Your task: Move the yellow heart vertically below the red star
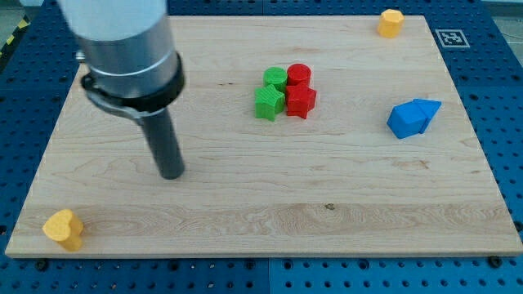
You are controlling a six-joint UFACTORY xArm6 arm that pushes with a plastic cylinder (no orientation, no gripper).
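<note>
The yellow heart (64, 228) lies at the board's bottom left corner. The red star (301, 100) sits near the board's middle, in a tight cluster with a red round block (299, 75), a green round block (275, 79) and a green star (268, 103). My tip (172, 172) rests on the board left of the middle. It is up and to the right of the yellow heart, well apart from it, and far left of the cluster.
A second yellow block (391, 22) sits at the board's top right corner. Two blue blocks, a cube-like one (404, 121) and a triangular one (426, 108), touch each other at the right. The wooden board (245, 204) lies on a blue perforated table.
</note>
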